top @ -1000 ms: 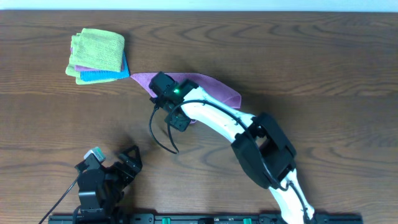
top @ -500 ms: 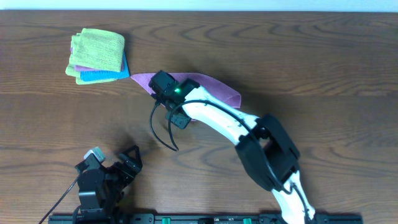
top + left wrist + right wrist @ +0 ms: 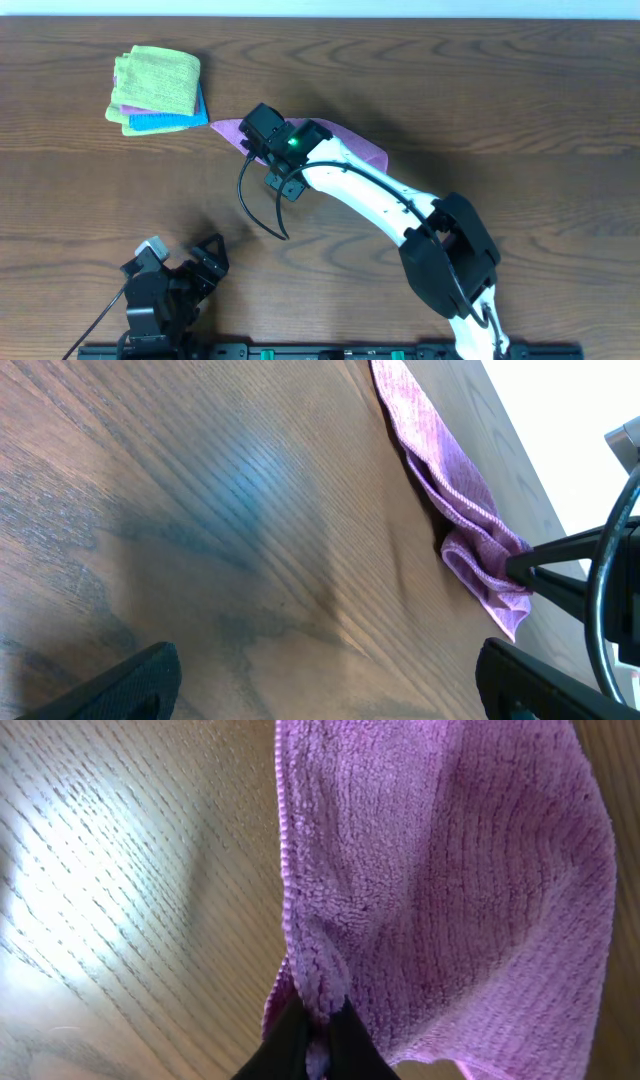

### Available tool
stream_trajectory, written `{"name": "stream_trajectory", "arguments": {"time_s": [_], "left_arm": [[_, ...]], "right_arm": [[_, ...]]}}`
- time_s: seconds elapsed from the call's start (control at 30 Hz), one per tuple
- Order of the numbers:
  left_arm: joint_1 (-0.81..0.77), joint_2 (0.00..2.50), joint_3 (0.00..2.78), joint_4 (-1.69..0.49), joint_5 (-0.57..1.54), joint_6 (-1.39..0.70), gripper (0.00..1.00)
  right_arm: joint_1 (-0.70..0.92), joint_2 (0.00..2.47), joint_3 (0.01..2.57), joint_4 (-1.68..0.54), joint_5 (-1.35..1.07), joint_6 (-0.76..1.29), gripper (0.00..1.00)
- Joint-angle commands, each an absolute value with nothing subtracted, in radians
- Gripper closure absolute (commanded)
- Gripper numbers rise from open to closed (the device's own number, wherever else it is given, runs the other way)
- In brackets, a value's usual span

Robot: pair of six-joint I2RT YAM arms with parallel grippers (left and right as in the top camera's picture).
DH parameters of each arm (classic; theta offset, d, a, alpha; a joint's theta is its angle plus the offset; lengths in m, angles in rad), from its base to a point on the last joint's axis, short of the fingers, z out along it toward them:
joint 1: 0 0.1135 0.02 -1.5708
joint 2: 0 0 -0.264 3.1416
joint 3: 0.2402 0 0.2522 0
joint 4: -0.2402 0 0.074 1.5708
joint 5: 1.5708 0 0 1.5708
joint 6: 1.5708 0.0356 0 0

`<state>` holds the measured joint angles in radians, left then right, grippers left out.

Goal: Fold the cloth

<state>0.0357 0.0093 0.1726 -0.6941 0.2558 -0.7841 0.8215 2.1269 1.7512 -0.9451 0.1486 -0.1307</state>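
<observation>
**A:** What takes up most of the view?

**B:** A brown wooden tabletop (image 3: 520, 90). The white right arm (image 3: 350, 185) reaches across it to the cloth (image 3: 362, 152).

**A:** Where does the cloth lie?

**B:** It is purple and lies toward the far middle, partly under the arm. One corner points at a stack of folded cloths (image 3: 158, 90), just beside it. I cannot tell whether they touch.

**A:** And the fingers?

**B:** The right fingers (image 3: 285, 1042) are pinched together on the cloth's edge, with a small fold bunched between them. The rest spreads away beyond the tips. The left fingers (image 3: 120, 685) stand wide, holding nothing, well apart from the cloth.
</observation>
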Motion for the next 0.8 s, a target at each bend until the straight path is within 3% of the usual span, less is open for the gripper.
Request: {"name": "stream_trajectory", "arguments": {"time_s": [0.0, 0.77], "left_arm": [[0.038, 0.004, 0.167, -0.703, 0.252, -0.762, 0.05], [0.038, 0.004, 0.167, -0.703, 0.252, -0.762, 0.05]], "right_arm": [[0.83, 2.116, 1.753, -0.943, 0.189, -0.12, 0.99], [0.813, 2.096, 1.775, -0.768, 0.498, -0.109, 0.99]]}}
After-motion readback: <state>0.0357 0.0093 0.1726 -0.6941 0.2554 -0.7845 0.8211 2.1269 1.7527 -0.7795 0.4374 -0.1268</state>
